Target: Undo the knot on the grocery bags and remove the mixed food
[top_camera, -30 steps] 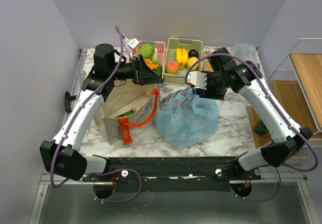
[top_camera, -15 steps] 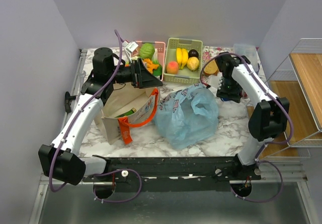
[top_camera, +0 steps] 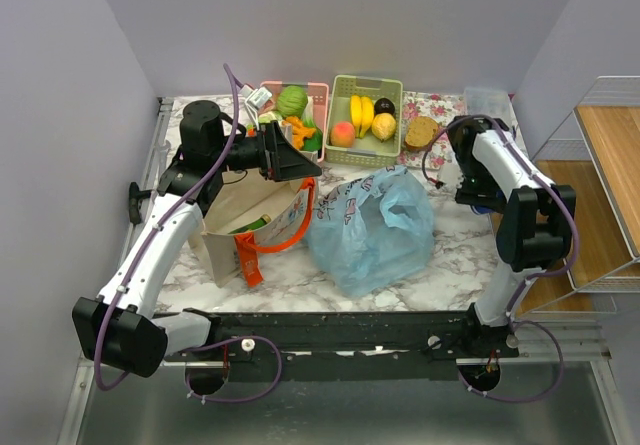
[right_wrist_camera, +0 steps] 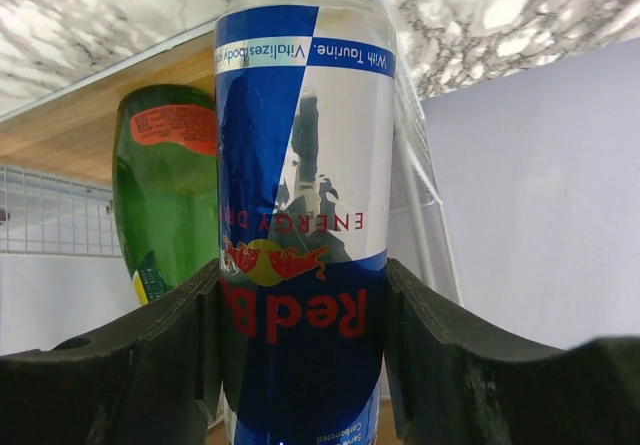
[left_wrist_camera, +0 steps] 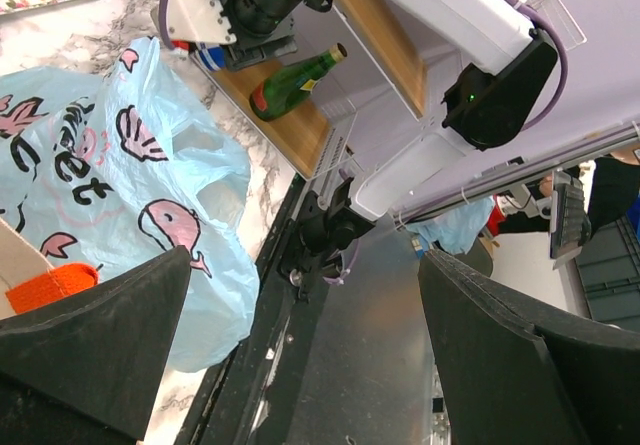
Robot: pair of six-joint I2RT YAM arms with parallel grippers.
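Observation:
The light blue plastic bag (top_camera: 375,227) lies crumpled at mid-table; it also shows in the left wrist view (left_wrist_camera: 110,180). I cannot make out its knot. A green cabbage (top_camera: 292,99) and orange pieces (top_camera: 298,125) lie in the pink basket (top_camera: 318,91). A peach (top_camera: 343,133) lies in the green basket (top_camera: 352,157). My left gripper (top_camera: 292,155) is open and empty above the tote's far edge, left of the bag; its jaws stand wide apart (left_wrist_camera: 300,305). My right gripper (top_camera: 478,197) is right of the bag, shut on a Red Bull can (right_wrist_camera: 300,195).
A beige canvas tote (top_camera: 235,205) with orange handles stands left of the bag. Bananas (top_camera: 361,113) lie in the green basket, a bread slice (top_camera: 422,132) on the floral mat. A wire-and-wood shelf (top_camera: 600,165) at the right holds a green bottle (right_wrist_camera: 165,185).
My right arm has swung from above the bag's top out to the right, toward the shelf, with the can in its jaws. The left arm has barely moved.

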